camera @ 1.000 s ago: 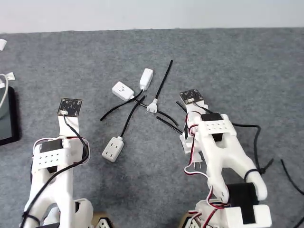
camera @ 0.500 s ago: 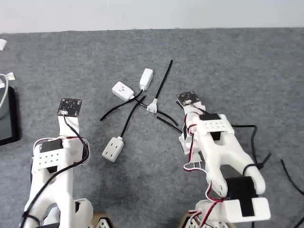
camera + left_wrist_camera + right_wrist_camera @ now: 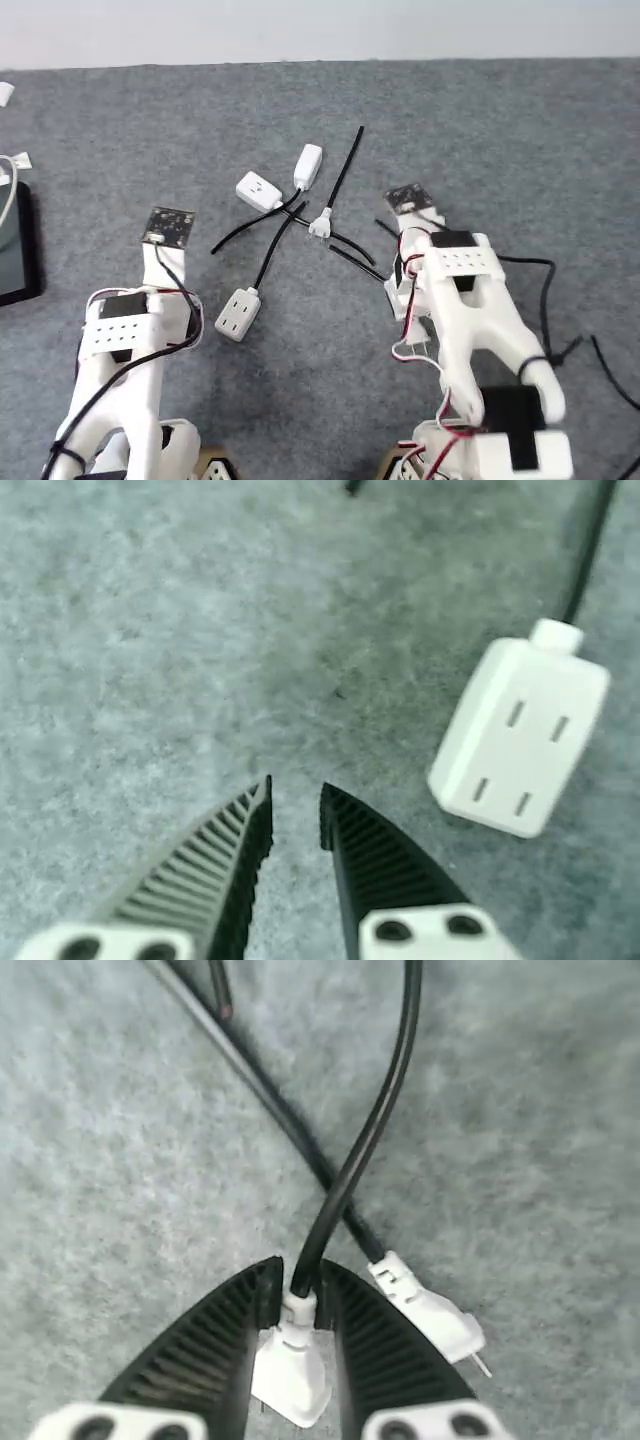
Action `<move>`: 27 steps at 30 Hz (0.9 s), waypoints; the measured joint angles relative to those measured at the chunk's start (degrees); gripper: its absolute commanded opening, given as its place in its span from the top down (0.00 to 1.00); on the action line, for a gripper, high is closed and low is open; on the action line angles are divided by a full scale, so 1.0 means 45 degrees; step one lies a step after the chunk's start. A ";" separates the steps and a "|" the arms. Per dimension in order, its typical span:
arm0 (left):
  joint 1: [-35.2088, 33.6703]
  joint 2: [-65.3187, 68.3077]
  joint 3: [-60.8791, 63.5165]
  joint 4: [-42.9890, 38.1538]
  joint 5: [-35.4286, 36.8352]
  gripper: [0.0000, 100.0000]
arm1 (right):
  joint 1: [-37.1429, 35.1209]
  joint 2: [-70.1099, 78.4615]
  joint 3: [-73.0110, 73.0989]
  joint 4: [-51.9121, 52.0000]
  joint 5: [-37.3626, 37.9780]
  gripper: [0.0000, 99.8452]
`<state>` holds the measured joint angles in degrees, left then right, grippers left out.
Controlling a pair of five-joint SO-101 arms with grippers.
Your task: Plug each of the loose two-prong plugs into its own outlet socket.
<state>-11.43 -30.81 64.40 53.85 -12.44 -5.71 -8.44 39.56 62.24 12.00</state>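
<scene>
White plug (image 3: 290,1365) — pinched in my right fingers (image 3: 215,1345) over tabletop (image 3: 520,1110) | second plug (image 3: 430,1315) loose just beside | my left fingers (image 3: 225,865) slightly parted, empty, near outlet socket (image 3: 520,735) | progress — nothing plugged yet, I judge.

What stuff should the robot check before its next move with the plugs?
1. Is the right gripper holding a white plastic two-prong plug? Ok.
2. Do the held plug's prongs point at a socket? Not ok, they point at bare carpet.
3. Is the left gripper empty, with its fingers a little apart? Ok.
4. Does the white rectangular socket block lie slots-up beside the left gripper? Ok.
5. Is the held plug's black cord free? Not ok, it crosses another black cord.
6. Does the second white plug lie loose on the grey carpet? Ok.
</scene>
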 measured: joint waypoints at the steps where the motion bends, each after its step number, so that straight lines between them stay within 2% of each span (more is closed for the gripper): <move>1: 0.0117 0.0000 0.0000 0.0000 0.0000 0.99 | 0.0000 -0.0313 0.0234 -0.0059 -0.0156 0.99; 7: 0.1348 0.0000 -0.0137 0.0000 0.0000 0.95 | 0.0020 -0.1563 0.2325 -0.1954 -0.0508 0.99; 12: 0.2755 0.0000 -0.0586 0.0000 0.0000 0.86 | 0.0000 -0.1563 0.2481 -0.2110 -0.0508 0.99; 18: 0.3829 0.0000 -0.0918 0.0000 0.0000 0.84 | 0.0000 -0.1563 0.2481 -0.2149 -0.0508 0.99; 27: 0.3946 0.0039 -0.0918 0.0215 -0.0156 0.84 | 0.0000 -0.1563 0.2481 -0.2149 -0.0508 0.99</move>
<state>6.33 -30.64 60.26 54.81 -13.14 -5.71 -15.47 50.73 52.57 9.71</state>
